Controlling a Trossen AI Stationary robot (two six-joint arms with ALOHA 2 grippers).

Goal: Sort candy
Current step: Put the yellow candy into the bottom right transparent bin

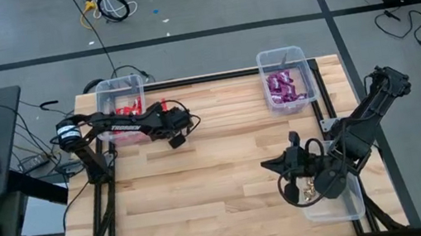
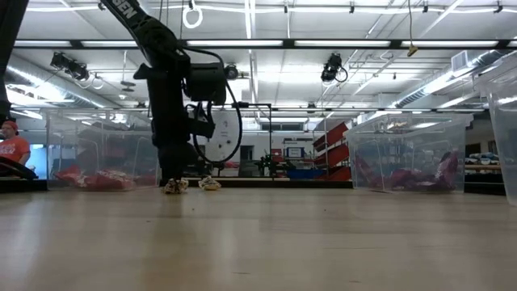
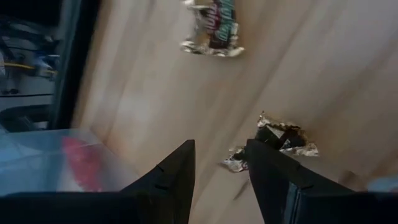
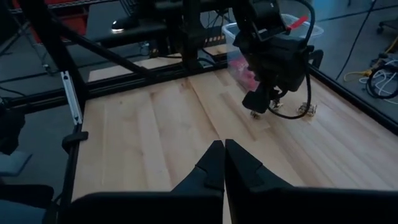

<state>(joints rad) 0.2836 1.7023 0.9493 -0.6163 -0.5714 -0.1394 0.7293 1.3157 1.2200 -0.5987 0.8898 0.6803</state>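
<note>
The left tool [image 3: 221, 171] hovers low over the worktop [image 1: 203, 178] near the far-left bin [image 1: 117, 94], fingers parted beside a gold foil candy [image 3: 283, 140] lying there, not yet clenched. A second gold candy [image 3: 211, 28] lies just beside it. The right tool [image 4: 224, 162] waits clenched and empty at the near right.

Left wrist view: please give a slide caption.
Open left gripper lowered beside one gold foil-wrapped candy, another lying farther off.
</note>
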